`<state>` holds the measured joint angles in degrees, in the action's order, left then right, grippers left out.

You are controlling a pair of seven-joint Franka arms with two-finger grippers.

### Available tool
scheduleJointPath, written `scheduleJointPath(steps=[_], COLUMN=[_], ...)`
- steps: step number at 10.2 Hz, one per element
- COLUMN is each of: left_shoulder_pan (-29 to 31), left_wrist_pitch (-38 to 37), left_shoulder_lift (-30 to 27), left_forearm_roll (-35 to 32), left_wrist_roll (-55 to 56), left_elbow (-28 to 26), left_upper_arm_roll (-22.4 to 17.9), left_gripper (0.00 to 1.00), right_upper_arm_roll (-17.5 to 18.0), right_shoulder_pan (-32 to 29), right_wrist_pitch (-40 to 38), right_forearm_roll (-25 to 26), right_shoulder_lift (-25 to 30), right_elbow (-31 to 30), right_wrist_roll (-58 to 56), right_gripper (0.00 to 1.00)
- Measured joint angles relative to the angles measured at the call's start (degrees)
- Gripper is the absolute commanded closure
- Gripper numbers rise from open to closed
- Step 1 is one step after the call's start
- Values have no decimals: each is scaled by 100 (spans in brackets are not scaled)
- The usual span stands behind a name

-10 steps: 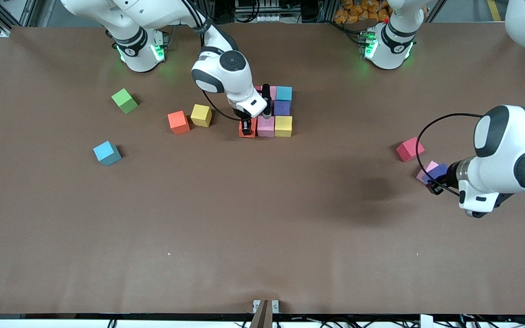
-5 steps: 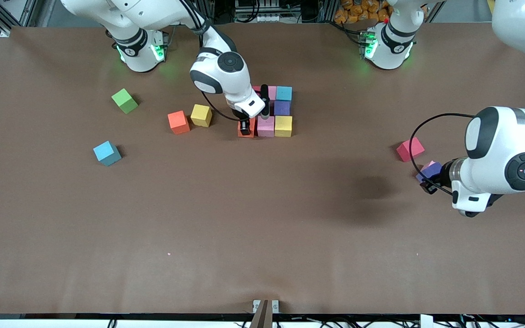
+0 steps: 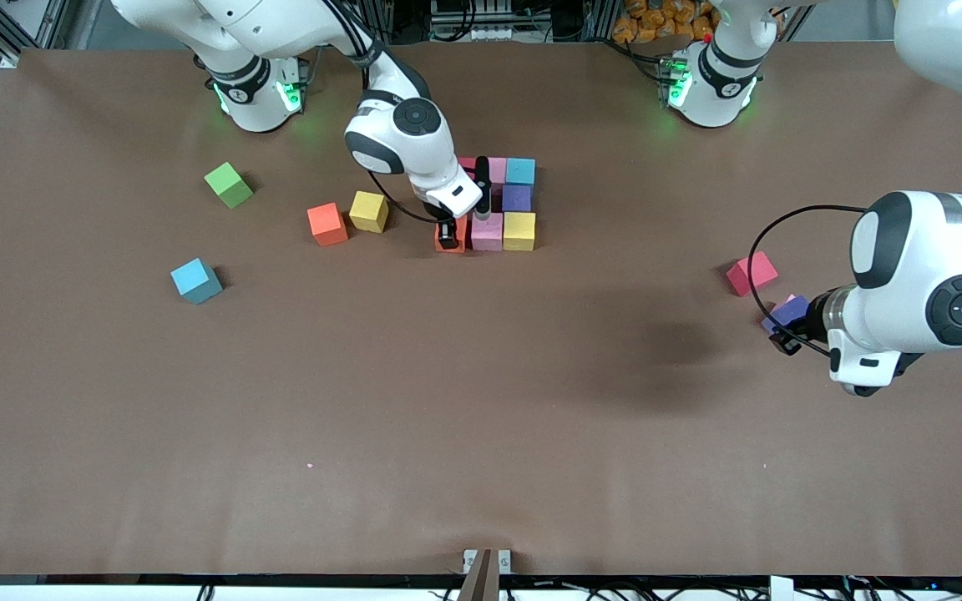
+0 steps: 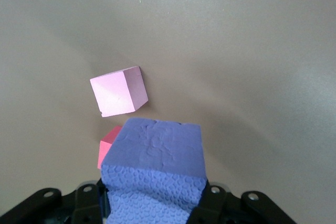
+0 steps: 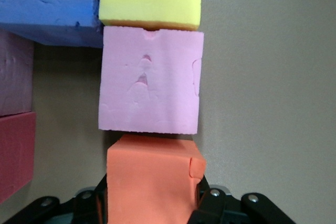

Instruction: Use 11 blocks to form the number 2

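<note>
Orange block (image 5: 152, 179), clamped in the right gripper (image 3: 448, 236), is just short of the pink block (image 5: 150, 80) of the number 2 (image 3: 504, 205); the left gripper (image 4: 152, 203) holds 1 purple block (image 4: 155, 174) up, well apart.

Purple block (image 4: 155, 174) gripped (raised) above pale pink block (image 4: 118, 98), red-pink block (image 4: 107, 148).

We see the brown table (image 3: 481, 401) evenly and brightly lit from overhead, without glare. A broad soft shadow lies on it toward the left arm's end, and small shadows hug the cubes. Green lamps glow at both bases. Both wrist views stay sharp, dimmer near the close foam.
</note>
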<state>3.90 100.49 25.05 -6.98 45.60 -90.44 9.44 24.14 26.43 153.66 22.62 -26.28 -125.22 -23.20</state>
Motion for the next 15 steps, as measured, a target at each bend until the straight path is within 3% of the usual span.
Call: scheduleJointPath(steps=[8,12,15], left_shoulder_pan=[-20,-117,-133], left_wrist_pitch=[6,64,146], left_shoulder_lift=[-92,-91,-53], left_forearm_roll=[72,71,68], left_wrist_roll=[-86,-279,-560], left_elbow=[16,15,-1], left_upper_arm_roll=[-30,242,293], left_gripper=[92,92,92], right_upper_arm_roll=[91,101,101], right_shoulder_pan=[-45,-47,-51], right_wrist_pitch=[25,74,77], right_forearm_roll=[0,0,0], right_shoulder_lift=[-3,-4,-6], right_elbow=[0,0,0], right_wrist_roll=[12,12,12], right_gripper=[70,69,60])
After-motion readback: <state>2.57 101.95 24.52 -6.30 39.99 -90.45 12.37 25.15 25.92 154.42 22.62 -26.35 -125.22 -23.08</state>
